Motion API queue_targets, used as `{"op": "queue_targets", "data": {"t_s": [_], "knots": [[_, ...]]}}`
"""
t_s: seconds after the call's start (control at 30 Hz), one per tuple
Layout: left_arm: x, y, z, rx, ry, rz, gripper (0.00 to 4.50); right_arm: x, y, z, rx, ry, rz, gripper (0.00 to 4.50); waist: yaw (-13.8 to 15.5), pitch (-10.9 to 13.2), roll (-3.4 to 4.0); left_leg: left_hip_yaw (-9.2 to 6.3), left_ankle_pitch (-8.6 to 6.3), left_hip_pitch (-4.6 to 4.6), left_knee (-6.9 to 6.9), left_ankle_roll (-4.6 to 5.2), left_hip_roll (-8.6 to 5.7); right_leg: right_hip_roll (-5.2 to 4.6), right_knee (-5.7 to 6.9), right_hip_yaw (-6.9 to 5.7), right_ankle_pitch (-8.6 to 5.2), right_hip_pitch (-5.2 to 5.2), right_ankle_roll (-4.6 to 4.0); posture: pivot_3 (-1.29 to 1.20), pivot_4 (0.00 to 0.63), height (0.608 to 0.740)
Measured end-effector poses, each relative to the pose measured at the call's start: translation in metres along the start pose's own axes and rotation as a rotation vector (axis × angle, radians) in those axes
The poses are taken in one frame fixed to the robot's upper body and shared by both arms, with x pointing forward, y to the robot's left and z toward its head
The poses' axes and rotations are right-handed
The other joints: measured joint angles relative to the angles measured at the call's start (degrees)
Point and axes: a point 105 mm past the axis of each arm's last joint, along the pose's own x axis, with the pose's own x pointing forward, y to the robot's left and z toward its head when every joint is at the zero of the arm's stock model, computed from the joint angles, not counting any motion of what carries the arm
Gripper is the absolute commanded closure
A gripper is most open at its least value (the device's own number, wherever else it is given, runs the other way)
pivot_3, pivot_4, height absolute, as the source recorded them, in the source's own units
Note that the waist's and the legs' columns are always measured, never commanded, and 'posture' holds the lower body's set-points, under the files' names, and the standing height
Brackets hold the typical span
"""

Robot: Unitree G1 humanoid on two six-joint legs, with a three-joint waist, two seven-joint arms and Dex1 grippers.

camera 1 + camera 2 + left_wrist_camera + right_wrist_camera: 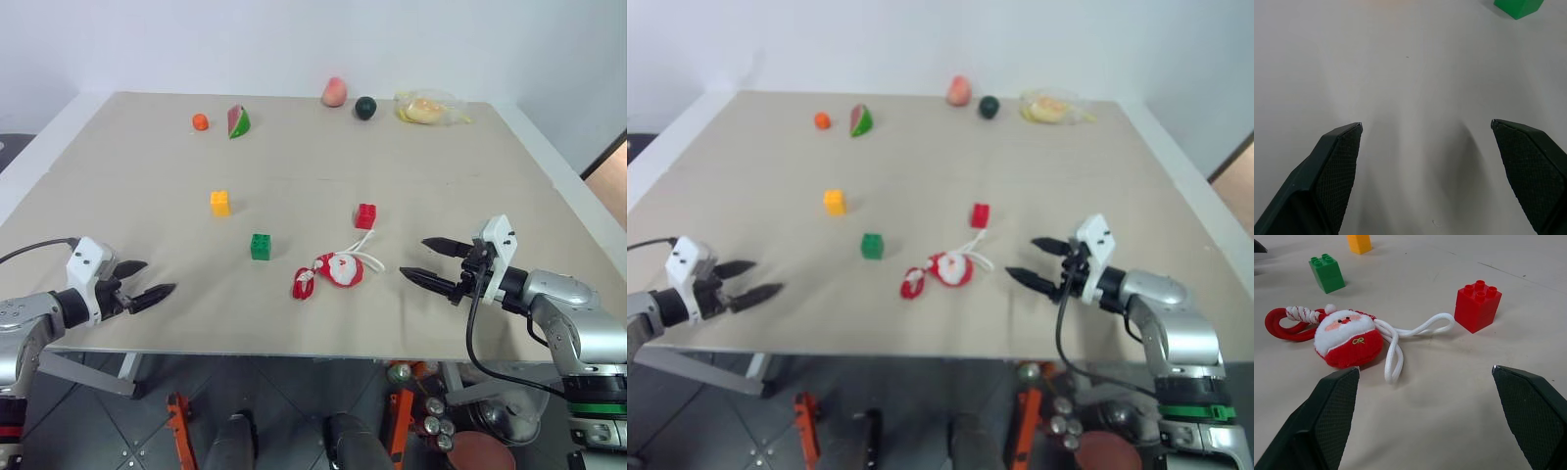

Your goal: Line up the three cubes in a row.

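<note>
Yellow cube (pixel 220 202), green cube (pixel 261 246), red cube (pixel 365 215) seemingly unaligned.

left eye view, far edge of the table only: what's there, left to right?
orange ball → watermelon slice → peach → dark green round fruit → clear bag of yellowish food

I see three glossy plastic cubes: red cube (pixel 1477 305), green cube (pixel 1327 272), yellow cube (pixel 1359 243). Santa toy (pixel 1348 337): fuzzy knit cloth. Counter (pixel 1459 396): smooth, matt. Tool pads (pixel 1334 406): rough-textured.
</note>
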Motion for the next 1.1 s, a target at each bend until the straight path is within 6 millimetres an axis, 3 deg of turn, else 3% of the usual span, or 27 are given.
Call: {"op": "queue_targets", "data": {"t_s": [0.1,0.23,0.3,0.4,0.53,0.67,0.97,1.1], "knots": [[0.005,-0.006,0.004,0.025,-0.004,-0.052,0.14,0.001,0.003,0.002,-0.008,0.018,0.039,0.0,0.0,0.0,0.04,0.03,0.0,-0.01,0.07,0.0,-0.01,-0.01,0.01,0.04,0.04,0.0,0.0,0.0,0.15,0.74],[0.035,-0.045,0.058,0.242,-0.107,-0.319,0.14,0.033,0.029,0.052,-0.184,-0.022,0.282,0.0,0.0,0.0,-0.01,0.05,0.14,0.02,0.14,-0.02,0.0,0.04,0.01,0.07,0.29,0.02,0.0,0.0,0.15,0.74],[0.037,-0.059,0.071,0.316,-0.136,-0.395,0.14,0.039,0.034,0.059,-0.237,-0.018,0.338,0.0,0.0,0.0,-0.1,0.07,0.13,0.14,0.14,-0.04,0.01,0.02,0.0,0.07,0.2,0.14,0.03,0.0,0.15,0.74],[0.045,-0.076,0.061,0.318,-0.107,-0.488,0.14,0.049,0.034,0.043,-0.203,0.033,0.389,0.0,0.0,0.0,-0.09,0.14,0.09,-0.09,0.13,-0.08,0.01,0.04,0.02,0.14,0.14,-0.07,0.1,0.0,0.15,0.74],[0.05,-0.096,0.06,0.345,-0.119,-0.573,0.14,0.06,0.035,0.043,-0.233,0.057,0.447,0.0,0.0,0.0,-0.06,0.11,0.08,-0.2,0.12,-0.07,0.01,0.1,0.13,0.16,0.26,-0.19,0.36,0.0,0.15,0.74],[0.055,-0.106,0.06,0.359,-0.123,-0.597,0.14,0.075,0.034,0.043,-0.296,0.073,0.485,0.0,-0.1,0.0,-0.06,0.09,0.08,-0.15,0.1,-0.06,0.08,0.19,0.15,0.16,0.23,-0.2,0.39,0.0,0.15,0.74],[0.058,-0.118,0.051,0.353,-0.123,-0.592,0.14,0.103,0.048,0.006,-0.339,0.173,0.591,0.0,0.0,0.0,-0.06,0.1,0.08,-0.13,0.23,-0.05,0.07,0.19,0.17,0.2,0.23,-0.11,0.27,0.0,0.15,0.74],[0.06,-0.119,0.053,0.344,-0.143,-0.566,0.08,0.115,0.047,-0.001,-0.358,0.178,0.565,1.13,0.0,0.0,-0.05,0.1,0.1,-0.06,0.26,-0.05,0.07,0.19,0.21,0.21,0.26,-0.05,0.26,0.0,0.15,0.74]]}}
